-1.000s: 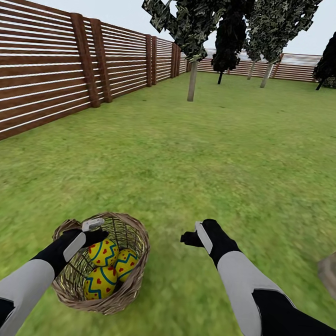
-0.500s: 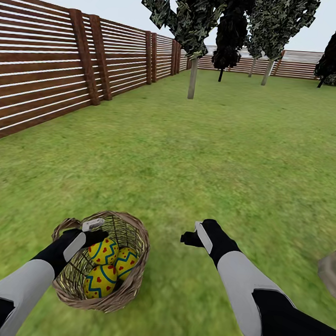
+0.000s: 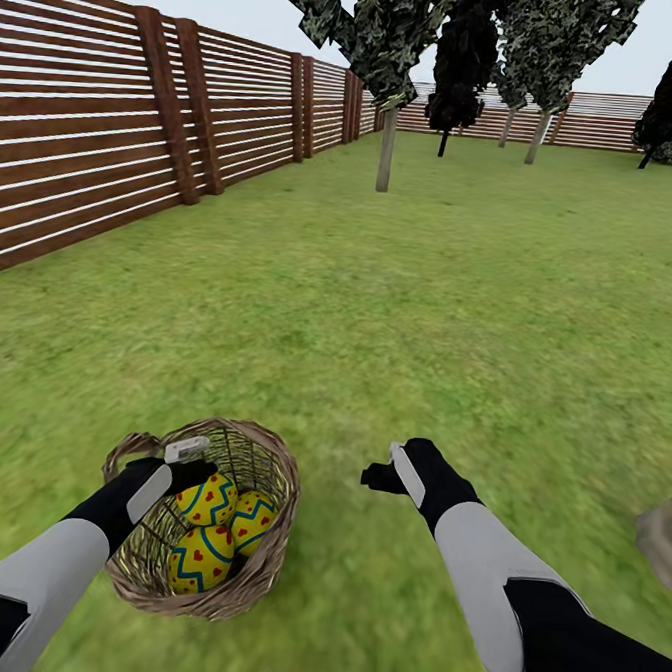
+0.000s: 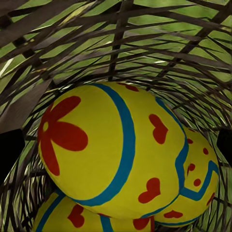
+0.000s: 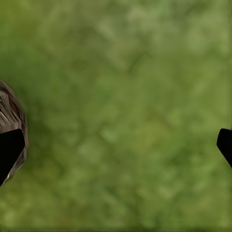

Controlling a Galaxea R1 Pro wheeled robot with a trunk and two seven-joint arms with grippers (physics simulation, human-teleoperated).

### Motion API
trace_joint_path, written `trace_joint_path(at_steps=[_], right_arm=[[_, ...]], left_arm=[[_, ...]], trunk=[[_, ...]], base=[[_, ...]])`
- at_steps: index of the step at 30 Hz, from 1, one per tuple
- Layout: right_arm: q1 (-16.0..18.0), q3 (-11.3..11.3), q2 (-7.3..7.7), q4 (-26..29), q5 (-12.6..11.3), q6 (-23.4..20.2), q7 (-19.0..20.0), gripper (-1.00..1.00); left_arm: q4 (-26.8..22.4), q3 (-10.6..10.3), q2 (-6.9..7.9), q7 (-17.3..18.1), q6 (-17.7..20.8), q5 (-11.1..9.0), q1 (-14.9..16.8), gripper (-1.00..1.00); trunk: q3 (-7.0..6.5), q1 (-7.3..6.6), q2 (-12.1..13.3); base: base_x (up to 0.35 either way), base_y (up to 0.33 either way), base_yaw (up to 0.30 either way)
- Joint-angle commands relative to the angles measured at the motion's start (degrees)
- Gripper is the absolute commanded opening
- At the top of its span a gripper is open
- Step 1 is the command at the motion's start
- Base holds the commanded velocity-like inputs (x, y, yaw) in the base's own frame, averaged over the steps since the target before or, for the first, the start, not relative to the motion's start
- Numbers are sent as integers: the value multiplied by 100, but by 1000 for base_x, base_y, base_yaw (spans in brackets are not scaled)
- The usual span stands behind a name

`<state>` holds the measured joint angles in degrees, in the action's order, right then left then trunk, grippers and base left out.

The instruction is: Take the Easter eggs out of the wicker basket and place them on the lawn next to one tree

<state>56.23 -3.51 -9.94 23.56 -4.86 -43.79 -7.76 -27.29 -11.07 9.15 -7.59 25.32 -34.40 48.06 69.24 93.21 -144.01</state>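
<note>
**Inspector:** Lawn (image 3: 398, 310) runs flat and mottled green to a slatted brown fence (image 3: 89, 138) at the frame's left; thin-trunked trees stand at upper centre. What looks like the base of a thick trunk is in view at the right edge. Location of the goods?

**Assistant:** All three eggs (image 3: 212, 528) lie in the basket (image 3: 266, 472), lower left of the head view. Left gripper (image 3: 189, 458) sits at the rim, above the eggs. Its wrist view shows dark fingertips wide apart either side of the top egg (image 4: 111, 150), not touching, so spread.

**Inspector:** Right side?

**Assistant:** Right gripper (image 3: 392, 468) hangs over bare grass at lower centre, fingers apart, holding nothing.

**Inspector:** Surfaces?

**Assistant:** Eggs are smooth, glossy, rounded; yellow with blue zigzags, red hearts and a flower mark. Basket is open-woven tan wicker with a braided rim, and probably light.

**Inspector:** Risks?

**Assistant:** A curved, slick shell may squirt from a two-finger pinch if taken off-centre. Fingers may snag the weave or tip the basket. Eggs rest against each other, so lifting one may roll the others. Depth of the lowest egg is hard to judge.
</note>
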Motion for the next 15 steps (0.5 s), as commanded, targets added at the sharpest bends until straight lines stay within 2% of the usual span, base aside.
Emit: trace_joint_path(at_steps=[1, 5, 15], right_arm=[[2, -33, -6, 8, -52, -16, -50, 100], [2, -34, -6, 8, -54, -16, -50, 100], [2, -35, -6, 8, -51, -16, -50, 100]], left_arm=[[-13, -44, 8, -47, 17, -62, 1, 100], [-13, -44, 8, -49, 17, -63, 1, 100], [-19, -65, 8, -57, -10, -59, 1, 100]], trunk=[[27, 1, -3], [116, 12, -9], [138, 14, -10]], base=[[0, 0, 0], [0, 0, 0], [0, 0, 0]])
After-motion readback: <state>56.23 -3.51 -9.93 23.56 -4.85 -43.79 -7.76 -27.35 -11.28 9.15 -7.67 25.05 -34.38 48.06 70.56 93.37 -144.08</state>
